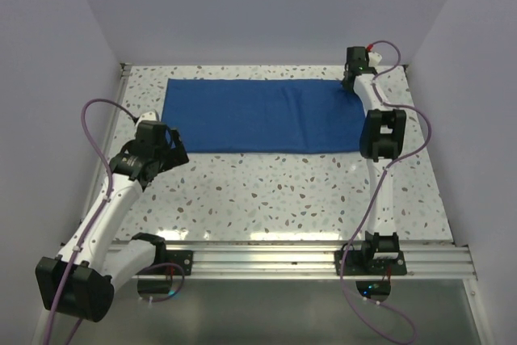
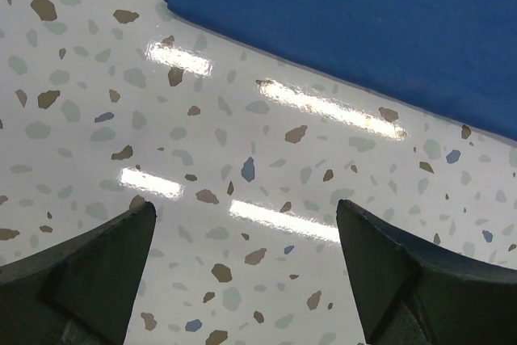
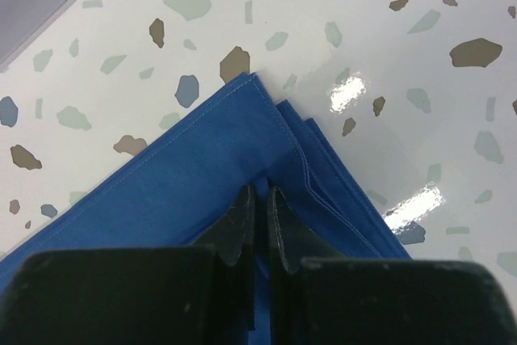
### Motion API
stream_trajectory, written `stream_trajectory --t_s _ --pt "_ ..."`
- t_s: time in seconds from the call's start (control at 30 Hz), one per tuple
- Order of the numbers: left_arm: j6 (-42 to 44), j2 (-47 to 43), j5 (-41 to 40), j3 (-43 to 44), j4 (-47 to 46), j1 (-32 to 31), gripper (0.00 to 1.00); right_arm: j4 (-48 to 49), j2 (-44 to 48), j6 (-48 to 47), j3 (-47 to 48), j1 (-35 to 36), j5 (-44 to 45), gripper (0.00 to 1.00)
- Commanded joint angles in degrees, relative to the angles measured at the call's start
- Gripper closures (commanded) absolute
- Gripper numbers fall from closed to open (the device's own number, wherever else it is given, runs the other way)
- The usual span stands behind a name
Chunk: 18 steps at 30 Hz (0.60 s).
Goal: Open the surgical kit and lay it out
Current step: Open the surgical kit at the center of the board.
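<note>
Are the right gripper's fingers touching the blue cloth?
Touching. The right wrist view shows the right gripper closed on a corner of the blue cloth, with fabric pinched between its fingers.

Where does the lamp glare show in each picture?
Left wrist view: long bright streaks on the glossy table, beside the blue cloth. Right wrist view: two small glints right of the cloth's corner. Top view: only a faint sheen by the rail.

Glossy speckled terrazzo table [image 1: 266,191], strip-light glare [image 2: 323,107] on it. Plain pale walls [image 1: 266,6] behind and beside the table.
</note>
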State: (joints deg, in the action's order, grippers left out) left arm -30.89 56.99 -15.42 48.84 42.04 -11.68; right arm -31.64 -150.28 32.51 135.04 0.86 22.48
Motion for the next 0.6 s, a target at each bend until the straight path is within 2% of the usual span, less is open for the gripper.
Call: stream_trajectory --t_s 0.0,0.27,0.57 --pt "0.7 -0.6 -0.4 0.5 -0.1 0.0 0.02 -1.5 -1.7 0.9 -0.3 0.1 -2.4 1.0" --pt "1.3 0.2 1.1 1.5 -1.3 0.0 0.02 -2.0 4.5 0.4 -4.0 0.9 -1.4 1.0" --pt "3.8 2.4 3.8 4.9 -2.0 0.1 0.0 -3.4 17.9 0.4 -13.3 5.2 1.9 1.0"
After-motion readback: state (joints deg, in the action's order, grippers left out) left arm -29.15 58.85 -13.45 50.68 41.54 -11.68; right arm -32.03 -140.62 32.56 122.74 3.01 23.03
